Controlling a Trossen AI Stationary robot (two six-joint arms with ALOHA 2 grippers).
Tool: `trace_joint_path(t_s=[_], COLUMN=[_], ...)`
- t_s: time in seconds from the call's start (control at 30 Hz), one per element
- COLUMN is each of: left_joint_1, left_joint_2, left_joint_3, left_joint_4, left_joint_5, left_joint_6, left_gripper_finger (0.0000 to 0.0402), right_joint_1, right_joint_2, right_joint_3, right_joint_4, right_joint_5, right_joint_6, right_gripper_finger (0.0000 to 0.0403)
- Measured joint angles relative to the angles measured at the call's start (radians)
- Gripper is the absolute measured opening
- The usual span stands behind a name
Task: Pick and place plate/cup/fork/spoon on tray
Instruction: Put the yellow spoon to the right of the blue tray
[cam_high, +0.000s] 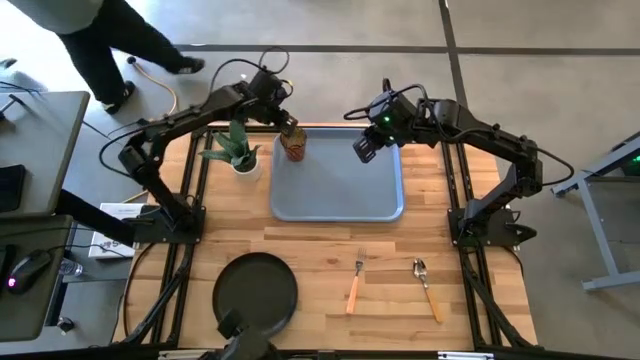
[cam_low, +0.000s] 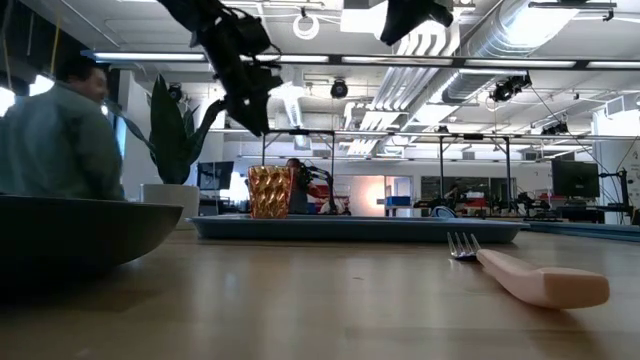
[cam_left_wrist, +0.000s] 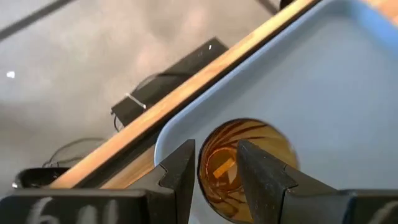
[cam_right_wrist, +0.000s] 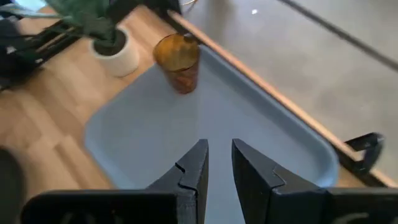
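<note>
The left pincer (cam_high: 291, 128) hangs just above the cup (cam_high: 293, 146), fingers slightly apart, grasping nothing. The cup is amber, translucent and textured, and stands upright in the far left corner of the tray (cam_high: 340, 190). The right pincer (cam_high: 364, 147) hovers over the tray's far right part, nearly closed and empty. The plate (cam_high: 255, 292), fork (cam_high: 355, 281) and spoon (cam_high: 427, 288) lie on the near bench (cam_high: 320, 240).

No readable text, label, brand or sign is showing anywhere. Pale marks are appearing on the left tool (cam_left_wrist: 214, 180) housing in the left wrist view, looking like digits, but they are too blurred to read. Nothing on the bench (cam_high: 330, 250) is carrying legible writing.
</note>
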Motion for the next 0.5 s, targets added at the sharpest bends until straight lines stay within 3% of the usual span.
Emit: trace_joint_path(t_s=[0.5], left_joint_1=[-0.104], left_joint_2=[-0.231], left_joint_3=[0.0], left_joint_4=[-0.003], left_joint_5=[0.152], left_joint_6=[-0.001], left_gripper_finger=[0.0111], right_joint_1=[0.166], right_joint_2=[0.0], right_joint_3=[0.0], right_joint_4=[-0.191], right_joint_5=[-0.069], right_joint_6=[0.247], right_gripper_finger=[0.0063])
